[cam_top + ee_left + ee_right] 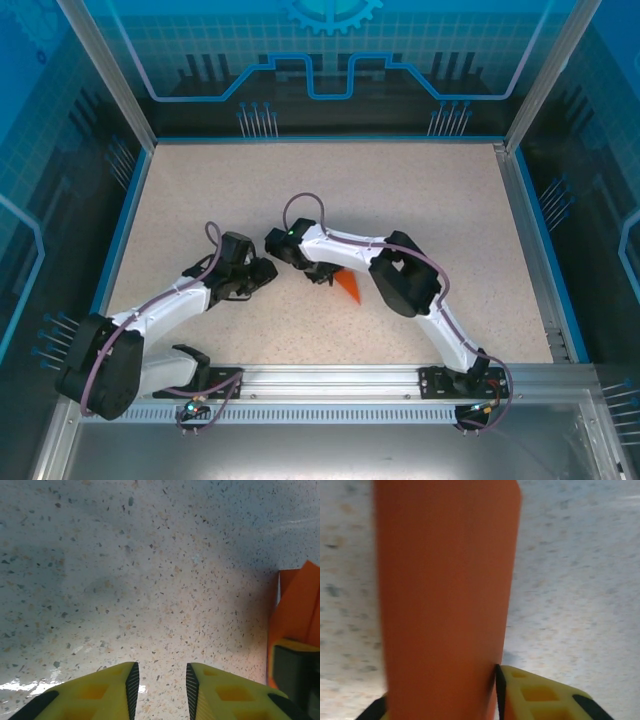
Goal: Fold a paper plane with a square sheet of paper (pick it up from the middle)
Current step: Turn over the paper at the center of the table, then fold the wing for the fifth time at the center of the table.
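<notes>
Table [400,200]: speckled top, both my arms meeting near the centre, a bit toward 6 o'clock. The paper [348,288] is there, bright orange and folded into a narrow pointed shape. Its tip pokes out at about 5 o'clock from under my right gripper [318,272]. In the right wrist view it runs up from between my fingers to 12 o'clock as a long strip. One pad [498,687] is against its edge, the other finger is mostly hidden behind it, so I read the right gripper as opening around the paper. Left gripper [161,672]: narrow gap, nothing in it, over bare table at 9 o'clock of the paper, which sits at the 3 o'clock edge of that view. Handling, my judgement: near weightless, thin, floppy across the flat. It should be stiffer along the stacked crease, slick on the pads, and any hard pinch will mark it. Best hold is mid-length on the centre crease with light force. Keep off the tip, it would crush.
</notes>
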Robot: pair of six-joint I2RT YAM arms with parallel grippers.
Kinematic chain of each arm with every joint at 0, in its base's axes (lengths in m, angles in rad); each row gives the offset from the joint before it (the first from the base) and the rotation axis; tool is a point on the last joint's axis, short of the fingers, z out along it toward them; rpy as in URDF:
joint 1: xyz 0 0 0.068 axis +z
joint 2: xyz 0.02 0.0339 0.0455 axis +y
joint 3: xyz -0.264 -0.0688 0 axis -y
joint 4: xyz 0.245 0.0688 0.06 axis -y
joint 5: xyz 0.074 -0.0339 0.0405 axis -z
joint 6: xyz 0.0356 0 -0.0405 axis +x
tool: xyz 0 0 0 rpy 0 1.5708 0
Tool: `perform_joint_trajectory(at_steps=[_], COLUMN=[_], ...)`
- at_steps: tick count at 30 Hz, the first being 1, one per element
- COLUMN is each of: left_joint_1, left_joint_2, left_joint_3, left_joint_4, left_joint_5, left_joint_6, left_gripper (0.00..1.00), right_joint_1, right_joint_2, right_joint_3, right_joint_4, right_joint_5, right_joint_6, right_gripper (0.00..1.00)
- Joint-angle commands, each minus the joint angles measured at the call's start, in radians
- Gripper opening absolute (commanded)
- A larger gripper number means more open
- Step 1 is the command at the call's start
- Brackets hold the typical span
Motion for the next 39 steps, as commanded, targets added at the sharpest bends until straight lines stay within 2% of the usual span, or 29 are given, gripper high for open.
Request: perform_joint_trajectory(at_steps=[1, 2, 4, 6, 9, 11, 14, 17, 20, 21, 25, 31, 39], left_joint_1=[0.017, 0.018, 0.021, 0.022, 0.022, 0.022, 0.022, 0.019, 0.002, -0.010, -0.063, -0.120, -0.132], left_joint_2=[-0.035, -0.040, -0.049, -0.054, -0.063, -0.064, -0.048, -0.023, 0.003, 0.012, 0.052, 0.094, 0.129], left_joint_3=[-0.012, -0.014, -0.015, -0.012, -0.012, -0.014, -0.003, 0.006, 0.004, 0.004, 0.016, 0.040, 0.059], left_joint_4=[-0.031, -0.033, -0.038, -0.047, -0.050, -0.039, -0.015, 0.013, 0.048, 0.053, 0.074, 0.073, 0.061], left_joint_5=[-0.015, -0.016, -0.016, -0.015, -0.003, 0.024, 0.087, 0.160, 0.213, 0.215, 0.214, 0.166, 0.156], left_joint_6=[0.019, 0.018, 0.019, 0.019, 0.021, 0.030, 0.053, 0.055, 0.032, 0.021, -0.005, -0.041, -0.045], left_gripper=[0.34, 0.34, 0.35, 0.35, 0.36, 0.41, 0.42, 0.43, 0.45, 0.45, 0.46, 0.45, 0.45], right_joint_1=[0.018, 0.021, 0.024, 0.019, 0.008, 0.000, -0.048, -0.140, -0.263, -0.289, -0.315, -0.328, -0.358], right_joint_2=[0.010, 0.004, -0.039, -0.097, -0.216, -0.313, -0.469, -0.603, -0.662, -0.661, -0.594, -0.462, -0.329], right_joint_3=[0.059, 0.060, 0.024, -0.019, -0.082, -0.142, -0.299, -0.491, -0.658, -0.696, -0.708, -0.656, -0.595], right_joint_4=[0.007, 0.028, 0.107, 0.174, 0.245, 0.299, 0.427, 0.587, 0.730, 0.753, 0.726, 0.776, 0.808], right_joint_5=[-0.133, -0.178, -0.281, -0.368, -0.411, -0.420, -0.513, -0.701, -0.968, -1.019, -1.055, -1.059, -1.098], right_joint_6=[0.009, 0.000, -0.010, -0.022, -0.036, -0.047, -0.066, -0.085, -0.095, -0.103, -0.162, -0.168, -0.160], right_gripper=[0.30, 0.33, 0.51, 0.57, 0.70, 0.75, 0.79, 0.75, 0.63, 0.61, 0.49, 0.52, 0.44])
